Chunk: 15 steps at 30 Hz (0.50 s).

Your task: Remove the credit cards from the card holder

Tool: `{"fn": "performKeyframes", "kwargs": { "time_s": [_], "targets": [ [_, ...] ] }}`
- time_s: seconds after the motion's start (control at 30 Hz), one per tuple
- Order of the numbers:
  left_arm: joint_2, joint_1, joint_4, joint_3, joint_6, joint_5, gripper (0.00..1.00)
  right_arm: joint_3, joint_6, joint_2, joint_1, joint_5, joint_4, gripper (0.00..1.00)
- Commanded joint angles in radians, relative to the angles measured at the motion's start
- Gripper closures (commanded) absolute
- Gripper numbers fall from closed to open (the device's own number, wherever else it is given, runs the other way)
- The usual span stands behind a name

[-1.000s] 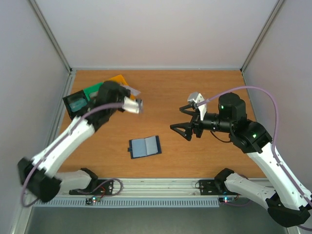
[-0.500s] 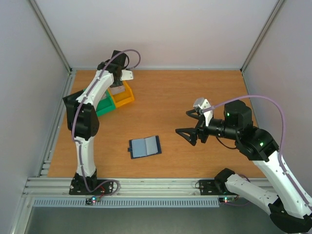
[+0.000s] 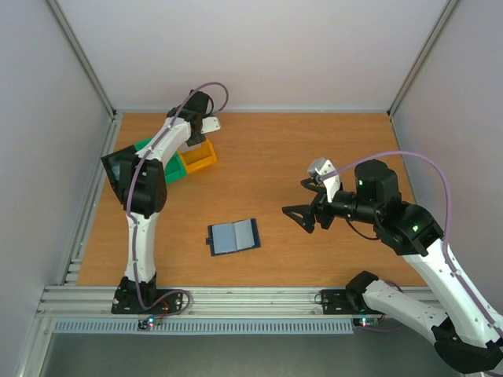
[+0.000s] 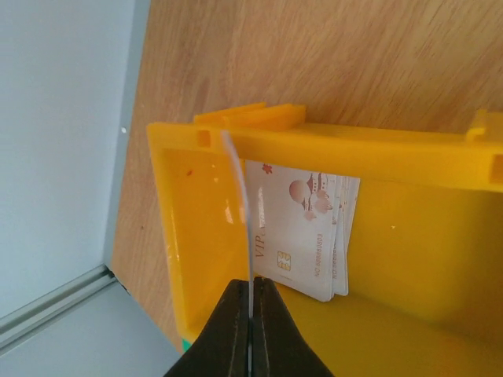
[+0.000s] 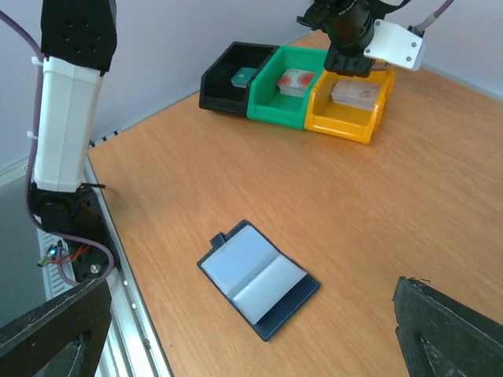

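Note:
The card holder [image 3: 233, 236] lies open and flat on the table, navy with blue-grey pockets, and shows in the right wrist view [image 5: 259, 277]. No card shows in its pockets. My left gripper [image 4: 251, 294] is shut on a thin pale credit card [image 4: 244, 204], seen edge-on above the yellow bin [image 4: 409, 149]. A stack of pale credit cards with reddish marks [image 4: 302, 228] lies in that bin. In the top view the left gripper [image 3: 191, 144] hangs over the yellow bin [image 3: 200, 160]. My right gripper [image 3: 301, 199] stands open, empty, to the right of the holder.
A black bin [image 5: 228, 78] with a teal card, a green bin [image 5: 289, 86] with pale cards and the yellow bin [image 5: 350, 106] stand in a row at the back left. The right gripper's dark fingers [image 5: 448, 330] frame the holder. Walls enclose the table.
The left arm has swung from above the table's left middle to the back, carrying the card over the yellow bin. The right gripper has drawn back a little to the right.

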Motion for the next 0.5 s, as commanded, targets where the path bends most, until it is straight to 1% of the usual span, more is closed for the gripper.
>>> {"fn": "performKeyframes", "kwargs": {
  "time_s": [0.0,0.07,0.2,0.47],
  "targets": [
    [0.037,0.020,0.066,-0.018,-0.013,0.004,1.00,0.029,-0.022,0.008,-0.006,0.027,-0.028,0.01],
    [0.041,0.023,0.064,-0.017,-0.025,0.000,1.00,0.031,-0.025,0.010,-0.006,0.033,-0.032,0.02],
    [0.038,0.026,0.121,-0.070,-0.020,-0.031,1.00,0.032,-0.034,0.018,-0.006,0.040,-0.027,0.02],
    [0.038,0.057,0.142,-0.110,-0.020,-0.045,1.00,0.052,-0.053,0.041,-0.005,0.034,-0.040,0.01]
  ]
}}
